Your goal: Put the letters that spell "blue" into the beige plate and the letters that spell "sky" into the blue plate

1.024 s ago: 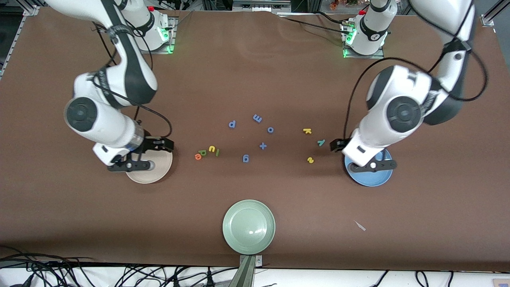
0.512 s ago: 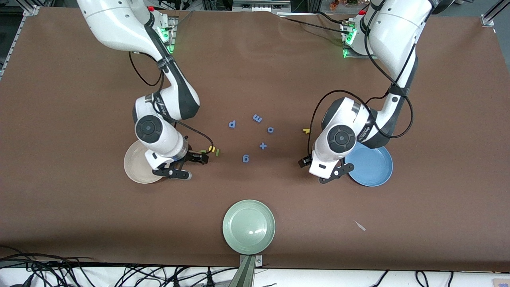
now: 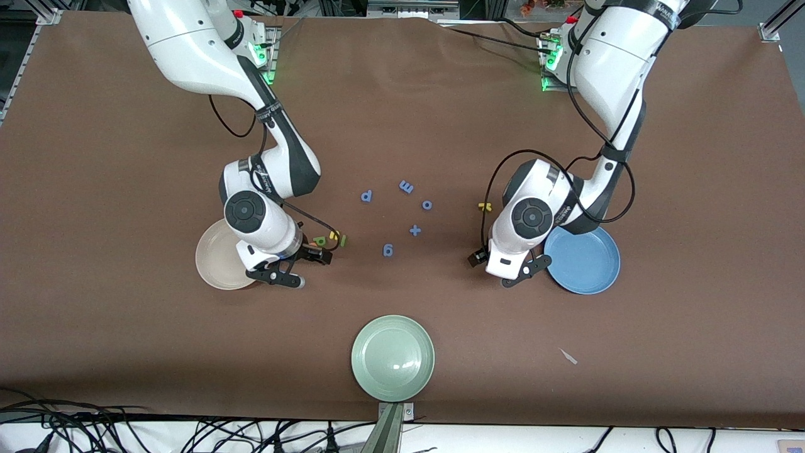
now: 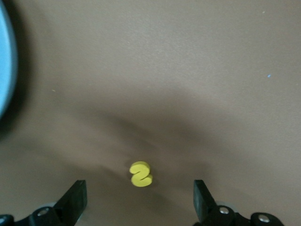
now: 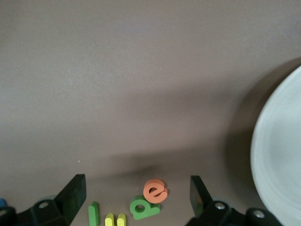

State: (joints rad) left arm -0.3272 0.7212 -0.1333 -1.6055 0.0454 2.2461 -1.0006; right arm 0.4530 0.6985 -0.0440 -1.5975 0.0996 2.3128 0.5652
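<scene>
Right gripper [image 3: 294, 264] hangs low just beside the beige plate [image 3: 214, 261], over the bare cloth next to the "blue" cluster, fingers spread wide with nothing between them. Its wrist view shows the orange e [image 5: 155, 190] overlapping the dark green b [image 5: 142, 207], with the yellow u [image 5: 115, 220] and light green l [image 5: 93, 214] alongside, all flat on the table. Beige plate holds nothing, as far as shows; part of it is hidden by the arm.

Mid-table: all-blue letters [image 3: 407, 187] scattered, not wanted. Pale green plate [image 3: 393, 357] nearest the front camera, holds nothing, not part of the job.

Left gripper [image 3: 500, 267] is low over the cloth just beside the blue plate [image 3: 585, 261], fingers also apart and holding nothing. Its wrist view has the yellow s [image 4: 140, 174] lying on the table between the open fingertips. Yellow k [image 3: 484, 206] lies on the table farther from the front camera, partly hidden by the arm. Teal y can't be found in any view, probably under the left arm. Blue plate looks bare.

Progress, as judged: nothing delivered. All seven letters still to go, four to beige, three to blue. Both arms look set for a first pick, right on the e/b end, left on the s.
</scene>
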